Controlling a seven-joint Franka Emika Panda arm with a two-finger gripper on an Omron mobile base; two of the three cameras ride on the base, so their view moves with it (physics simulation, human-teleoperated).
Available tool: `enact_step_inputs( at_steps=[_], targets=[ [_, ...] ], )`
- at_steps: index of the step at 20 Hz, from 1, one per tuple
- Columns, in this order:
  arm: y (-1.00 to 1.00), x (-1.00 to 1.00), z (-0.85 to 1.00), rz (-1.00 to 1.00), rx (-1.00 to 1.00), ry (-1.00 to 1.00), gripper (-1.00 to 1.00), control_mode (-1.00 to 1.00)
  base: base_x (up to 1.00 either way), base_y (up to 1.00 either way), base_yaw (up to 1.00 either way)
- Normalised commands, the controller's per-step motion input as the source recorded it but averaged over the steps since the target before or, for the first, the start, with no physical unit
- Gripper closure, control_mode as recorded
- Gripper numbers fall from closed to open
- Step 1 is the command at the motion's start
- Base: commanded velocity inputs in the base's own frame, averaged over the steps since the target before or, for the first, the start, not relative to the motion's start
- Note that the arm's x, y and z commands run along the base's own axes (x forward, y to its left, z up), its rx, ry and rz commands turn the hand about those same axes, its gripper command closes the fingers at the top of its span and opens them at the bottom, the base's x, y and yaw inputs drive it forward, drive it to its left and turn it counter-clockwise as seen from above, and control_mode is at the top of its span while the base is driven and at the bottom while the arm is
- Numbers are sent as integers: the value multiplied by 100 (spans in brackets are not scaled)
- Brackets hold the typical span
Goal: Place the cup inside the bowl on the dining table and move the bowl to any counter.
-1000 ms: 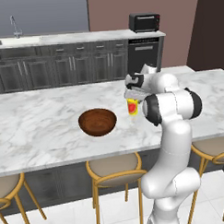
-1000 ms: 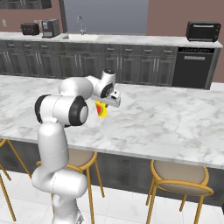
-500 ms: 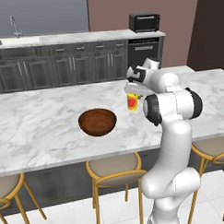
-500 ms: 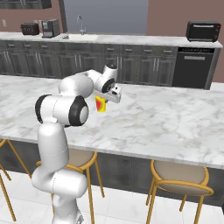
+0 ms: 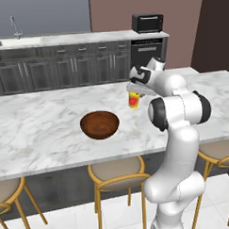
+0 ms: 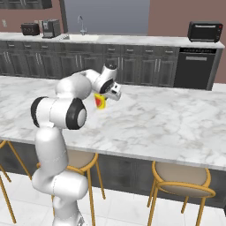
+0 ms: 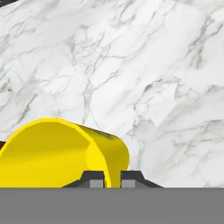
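1. Nearest you, gold-framed stools [image 5: 120, 175] stand along the front edge of the dining table [image 5: 42, 133], which serves here as the counter carrying the things; your white arm [image 5: 176, 132] rises just in front of it.
2. Your end effector [image 5: 134, 91] hangs above the marble top, clamped on the cup [image 5: 133, 100]. In the hand view the two dark fingertips [image 7: 94, 178] pinch the cup's [image 7: 57, 153] yellow rim wall between them.
3. The cup is lifted clear of the marble in the left base view, with its yellow side, red mark and yellow base showing below the end effector. In the right base view the cup [image 6: 100, 101] hangs tilted under the end effector [image 6: 108, 93].
4. The bowl [image 5: 100, 124] sits upright on the dining table, to the left of the cup in the left base view and apart from it. Its inside is bare dark wood.
5. Beyond the dining table, the wall counter [image 5: 75, 39] runs over dark grey cabinets [image 5: 62, 71] with silver handles.
6. On that far counter you can see a sink with a tap [image 5: 14, 27] at the left and a black toaster oven [image 5: 147, 22] at the right. In the right base view a toaster [image 6: 30, 29] and a coffee machine [image 6: 51, 28] stand at its left end.
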Motion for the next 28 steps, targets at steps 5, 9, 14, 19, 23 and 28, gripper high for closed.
enact_step_inputs(
  at_steps=[5,9,14,19,23,28],
  targets=[
    [34,-27,3,0,0,-5,100,-100,0,0,0],
    [43,-40,3,1,0,0,100,-100,0,0,0],
    [43,-27,11,0,0,0,100,-100,0,0,0],
    [29,-1,40,0,0,0,100,-100,0,0,0],
    [23,0,33,0,0,0,100,-100,0,0,0],
    [23,0,19,0,0,0,100,-100,0,0,0]
  ],
)
